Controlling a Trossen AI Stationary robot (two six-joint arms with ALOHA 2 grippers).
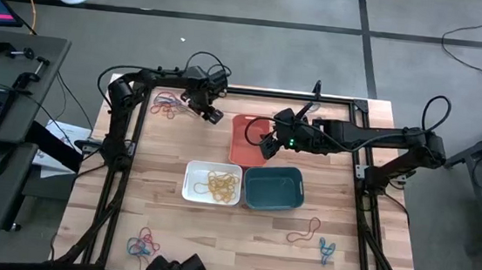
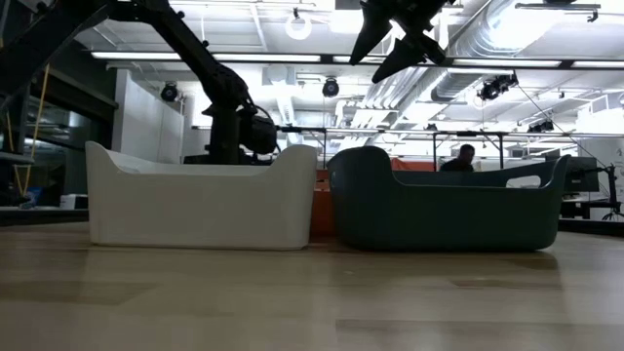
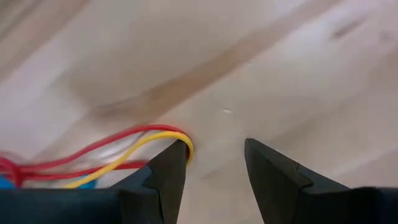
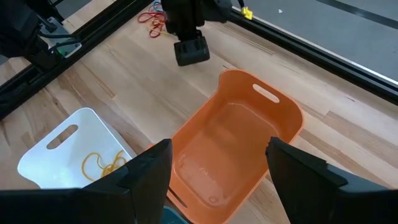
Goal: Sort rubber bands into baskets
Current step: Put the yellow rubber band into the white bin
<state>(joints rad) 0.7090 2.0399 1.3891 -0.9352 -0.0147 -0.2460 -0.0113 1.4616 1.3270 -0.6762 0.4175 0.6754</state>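
Note:
My left gripper (image 1: 193, 103) is open, low over the table at the far left, beside a pile of red, yellow and blue rubber bands (image 1: 167, 105). In the left wrist view its fingers (image 3: 214, 149) point down at the wood, one fingertip at the bend of a yellow and a red band (image 3: 163, 132). My right gripper (image 1: 266, 143) is open and empty above the orange-red basket (image 4: 236, 143). The white basket (image 1: 212, 183) holds yellow bands (image 4: 102, 163). The teal basket (image 1: 273, 188) stands beside it on the right. My left gripper has one fingertip (image 3: 174, 158) at the looped ends of the yellow and red bands (image 3: 184, 142), which lie flat on the table. The fingers come from above. I cannot tell whether the fingertip touches the bands.
More loose bands lie near the front left (image 1: 142, 244) and the front right (image 1: 307, 231), with a blue one (image 1: 327, 247). The three baskets stand close together mid-table. A black frame (image 1: 245, 90) runs round the table. A person (image 2: 466, 156) shows in the room behind.

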